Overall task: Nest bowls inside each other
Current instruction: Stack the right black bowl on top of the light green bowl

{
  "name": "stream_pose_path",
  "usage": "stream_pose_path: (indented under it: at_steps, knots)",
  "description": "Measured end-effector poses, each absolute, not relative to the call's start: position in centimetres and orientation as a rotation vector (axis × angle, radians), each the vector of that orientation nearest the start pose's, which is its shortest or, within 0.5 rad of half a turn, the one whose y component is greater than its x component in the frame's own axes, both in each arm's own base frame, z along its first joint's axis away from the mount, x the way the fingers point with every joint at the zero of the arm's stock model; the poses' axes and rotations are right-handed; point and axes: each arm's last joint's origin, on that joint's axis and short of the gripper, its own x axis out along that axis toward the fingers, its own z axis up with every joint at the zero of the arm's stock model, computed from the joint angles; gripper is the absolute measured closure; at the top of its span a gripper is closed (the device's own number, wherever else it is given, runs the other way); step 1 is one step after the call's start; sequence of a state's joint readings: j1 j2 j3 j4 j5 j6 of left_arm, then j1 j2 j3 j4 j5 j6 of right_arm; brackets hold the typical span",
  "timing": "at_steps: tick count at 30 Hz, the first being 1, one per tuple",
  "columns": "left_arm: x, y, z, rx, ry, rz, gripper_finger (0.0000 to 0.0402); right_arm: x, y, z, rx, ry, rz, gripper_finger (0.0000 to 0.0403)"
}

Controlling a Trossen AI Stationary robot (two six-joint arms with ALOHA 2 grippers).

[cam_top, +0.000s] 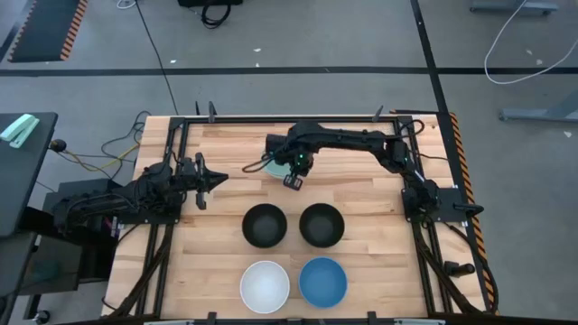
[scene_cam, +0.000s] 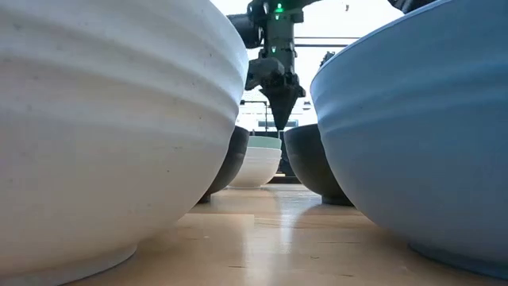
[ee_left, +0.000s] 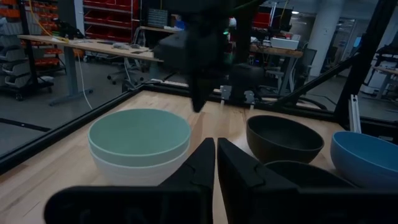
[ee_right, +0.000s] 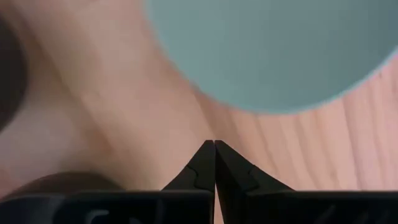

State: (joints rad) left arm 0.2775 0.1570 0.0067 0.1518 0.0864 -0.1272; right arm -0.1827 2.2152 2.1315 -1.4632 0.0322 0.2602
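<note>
A pale mint green bowl [ee_left: 138,127] sits nested in a white bowl [ee_left: 140,169] at the far middle of the table, partly hidden under my right arm in the high view. My right gripper [cam_top: 293,178] hangs shut just beside that stack, pointing down, clear of the wood [scene_cam: 279,119], with nothing between its fingers [ee_right: 214,148]. Two black bowls [cam_top: 265,225] [cam_top: 321,225] stand side by side at mid table. A white bowl [cam_top: 265,285] and a blue bowl [cam_top: 322,282] stand at the near edge. My left gripper [cam_top: 217,181] waits shut at the left, pointing level toward the stack.
A black metal frame [cam_top: 181,126] borders the wooden table on the left, far and right sides. Bare wood lies between the left gripper and the stack, and to the right of the black bowls. Beyond the table the left wrist view shows a workshop with benches.
</note>
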Motion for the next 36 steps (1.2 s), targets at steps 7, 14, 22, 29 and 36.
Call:
stream_pose_path:
  at_steps: [7,14,22,29,36]
  knots:
    - [10.4,2.7,16.6,-0.129,-0.001,0.192,0.0366,40.8,-3.8,29.5,0.309,1.459,-0.39,0.0383]
    - [10.4,2.7,16.6,-0.13,0.002,0.191,0.0372,38.3,0.4,33.7,0.328,1.334,-0.434,0.0379]
    - [10.4,2.7,16.6,-0.13,0.002,0.191,0.0373,33.9,4.6,33.6,0.408,1.358,-0.514,0.037]
    - [10.4,2.7,16.6,-0.13,0.002,0.191,0.0366,30.4,6.8,30.8,0.494,1.365,-0.575,0.0346]
    - [10.4,2.7,16.6,-0.13,0.001,0.191,0.0376,29.0,8.2,27.6,0.548,1.328,-0.532,0.0314]
